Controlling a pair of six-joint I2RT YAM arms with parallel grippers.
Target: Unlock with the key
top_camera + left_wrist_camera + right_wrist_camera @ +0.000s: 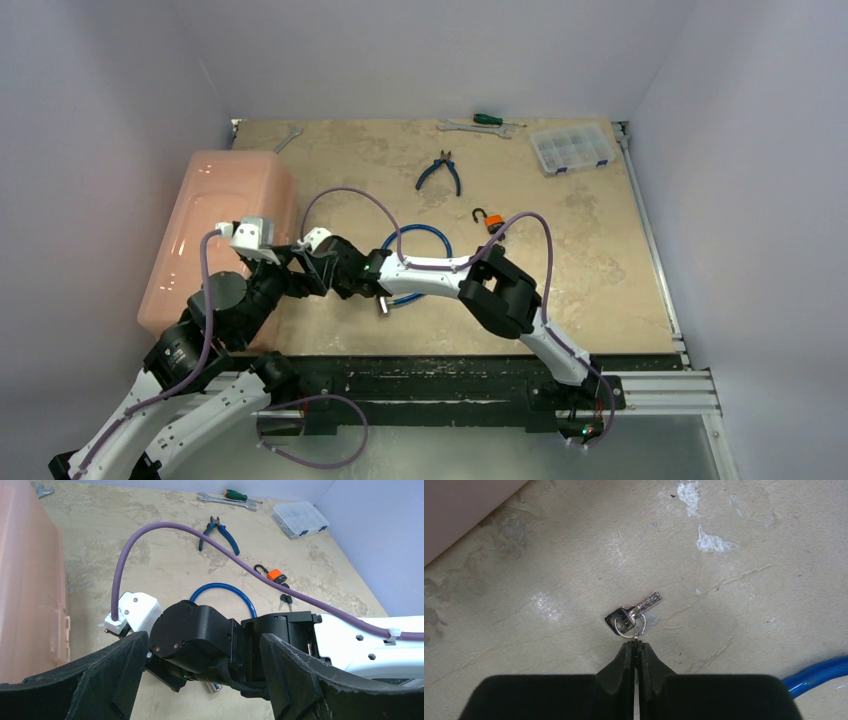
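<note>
the right gripper (pixel 636 649) is low over the table (pixel 749 555), well off from most of the clutter. the pink bin (pixel 454 510) is ahead of it and to the left. a blue cable (pixel 819 677) loops in just behind it on the right, with a small silver cylinder (pixel 382 305) by the loop. the orange padlock (pixel 274 575) is far off past that cable, with two black-headed keys (pixel 285 600) just beside it. further out are the blue pliers (pixel 440 170), a clear parts box (pixel 572 148), a green screwdriver (pixel 487 119) and a wrench (pixel 465 127).

what crowds it is the other arm. the left gripper (pixel 201 645) has its fingers spread wide with nothing in them, and the right arm's black wrist sits right in the gap. a purple cable (pixel 150 530) arches over all of it.

the key (pixel 633 614) is silver with a squarish head and a notched blade on a thin wire ring. it's right at the tips of the right gripper, blade pointing away and to the right. the fingers are pressed together, pinching that ring. can't tell if the key is off the table or just lying on it.

only the right wrist cam shows the key and the pinch; from the top view the arms cover that spot. the left wrist cam doesn't catch it either, but it does show the padlock with its shackle.
</note>
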